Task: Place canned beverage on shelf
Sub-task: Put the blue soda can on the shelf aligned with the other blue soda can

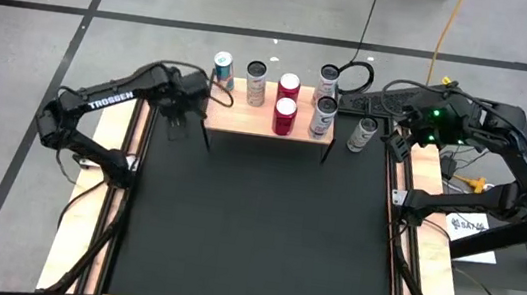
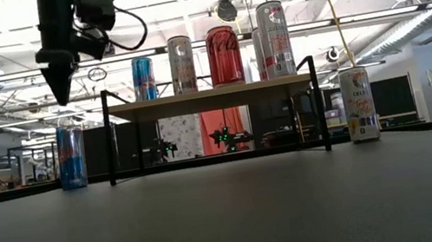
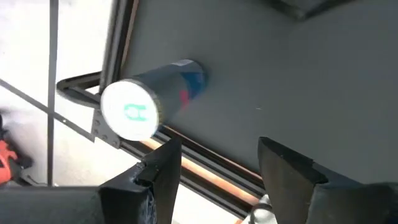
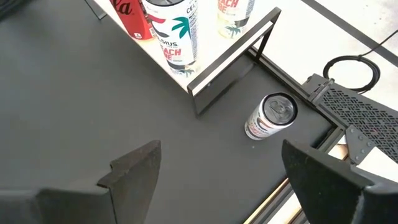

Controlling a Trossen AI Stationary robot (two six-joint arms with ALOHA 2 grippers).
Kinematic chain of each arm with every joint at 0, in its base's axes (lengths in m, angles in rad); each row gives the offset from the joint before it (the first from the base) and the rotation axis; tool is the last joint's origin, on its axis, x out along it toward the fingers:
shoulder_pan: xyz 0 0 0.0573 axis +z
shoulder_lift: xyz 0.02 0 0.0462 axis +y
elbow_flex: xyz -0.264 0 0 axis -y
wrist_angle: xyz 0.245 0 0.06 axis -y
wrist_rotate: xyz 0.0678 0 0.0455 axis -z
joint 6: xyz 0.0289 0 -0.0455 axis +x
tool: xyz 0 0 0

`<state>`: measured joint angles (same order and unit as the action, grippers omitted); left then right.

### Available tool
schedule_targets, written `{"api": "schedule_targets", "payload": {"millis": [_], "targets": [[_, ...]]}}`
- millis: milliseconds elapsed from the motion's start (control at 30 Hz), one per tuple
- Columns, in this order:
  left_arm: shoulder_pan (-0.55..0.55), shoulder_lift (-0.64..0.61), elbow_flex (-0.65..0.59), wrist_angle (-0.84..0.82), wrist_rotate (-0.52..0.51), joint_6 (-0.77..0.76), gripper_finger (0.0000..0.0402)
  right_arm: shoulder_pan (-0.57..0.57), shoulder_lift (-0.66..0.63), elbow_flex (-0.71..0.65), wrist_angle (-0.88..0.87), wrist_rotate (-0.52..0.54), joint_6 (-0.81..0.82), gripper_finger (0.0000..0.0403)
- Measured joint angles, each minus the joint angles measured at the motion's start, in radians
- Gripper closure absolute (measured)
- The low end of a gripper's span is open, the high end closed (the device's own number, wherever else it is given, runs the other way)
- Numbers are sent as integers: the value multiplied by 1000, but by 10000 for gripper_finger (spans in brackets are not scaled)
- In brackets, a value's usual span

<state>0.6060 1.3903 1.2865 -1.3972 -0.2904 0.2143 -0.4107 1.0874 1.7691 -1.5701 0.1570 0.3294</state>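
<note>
Cans stand on my table from left to right: a blue can (image 2: 71, 157) beside the shelf (image 2: 210, 97) under my left gripper (image 2: 63, 92), its fingers spread and empty, then several cans on the shelf, then a white can (image 4: 270, 116) below my right gripper (image 4: 227, 168), also spread.

Both arms raised, fingers (image 3: 163, 180) apart.
</note>
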Motion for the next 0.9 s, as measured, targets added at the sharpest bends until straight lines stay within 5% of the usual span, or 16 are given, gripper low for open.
{"api": "schedule_targets", "payload": {"millis": [367, 900], "targets": [[275, 0, 0, 102, 140, 82, 200, 0, 3, 0, 27, 0, 0, 85], [377, 26, 0, 96, 181, 205, 200, 0, 3, 0, 25, -1, 29, 85]]}}
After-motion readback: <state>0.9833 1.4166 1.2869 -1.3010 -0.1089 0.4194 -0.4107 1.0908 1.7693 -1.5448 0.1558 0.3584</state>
